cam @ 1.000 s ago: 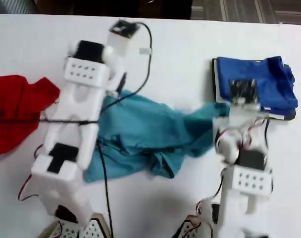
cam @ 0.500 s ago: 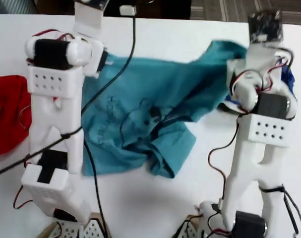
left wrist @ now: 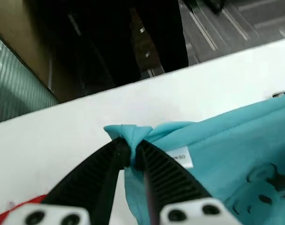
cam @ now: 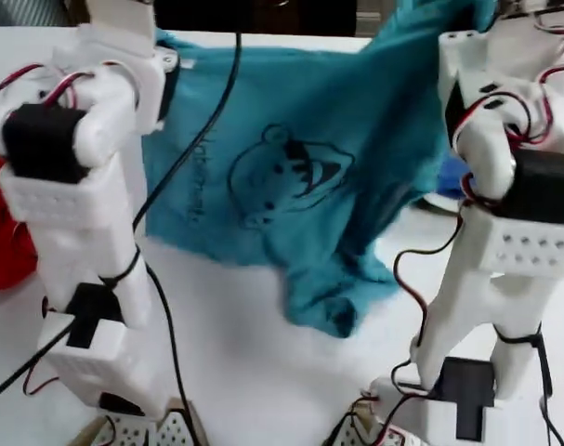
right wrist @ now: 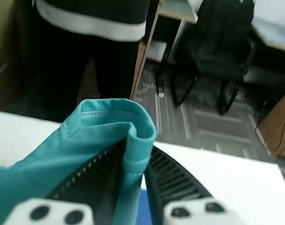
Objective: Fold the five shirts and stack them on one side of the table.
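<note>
The teal shirt (cam: pixel 291 177) hangs spread between the two arms, its long axis running side to side above the counter (cam: pixel 235 372). The left gripper (left wrist: pixel 132 150) pinches one top corner and the right gripper (right wrist: pixel 135 157) the other, fingers clamped on cloth. The lower edge appears to rest on the counter.

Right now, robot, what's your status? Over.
Left tool shut on teal shirt. Right tool shut on it. Shirt hangs spread between them. Red shirt beside left arm.
</note>
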